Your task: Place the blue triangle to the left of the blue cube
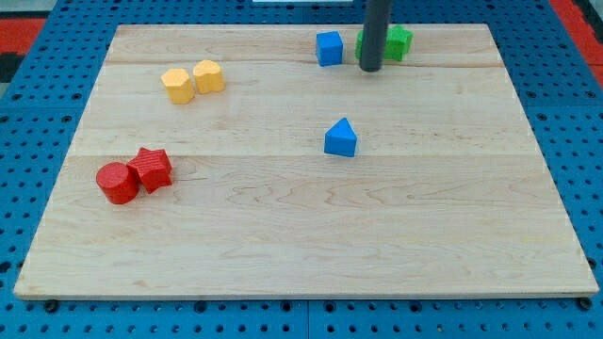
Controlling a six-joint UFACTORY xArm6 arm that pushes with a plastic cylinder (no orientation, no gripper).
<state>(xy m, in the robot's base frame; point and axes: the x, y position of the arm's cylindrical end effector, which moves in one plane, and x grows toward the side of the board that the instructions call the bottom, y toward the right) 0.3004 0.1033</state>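
Blue triangle [341, 137], upright wedge, mid-board

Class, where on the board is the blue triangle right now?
The blue triangle sits alone near the board's middle, slightly right of centre, below the blue cube and my tip.

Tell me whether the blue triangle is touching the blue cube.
Apart. The camera view shows the blue triangle mid-board, with a wide strip of bare wood between it and the blue cube near the view's top edge.

Blue triangle [341, 138]: seen mid-table, apex up.
Blue cube [329, 48]: seen near the view's top, well apart.
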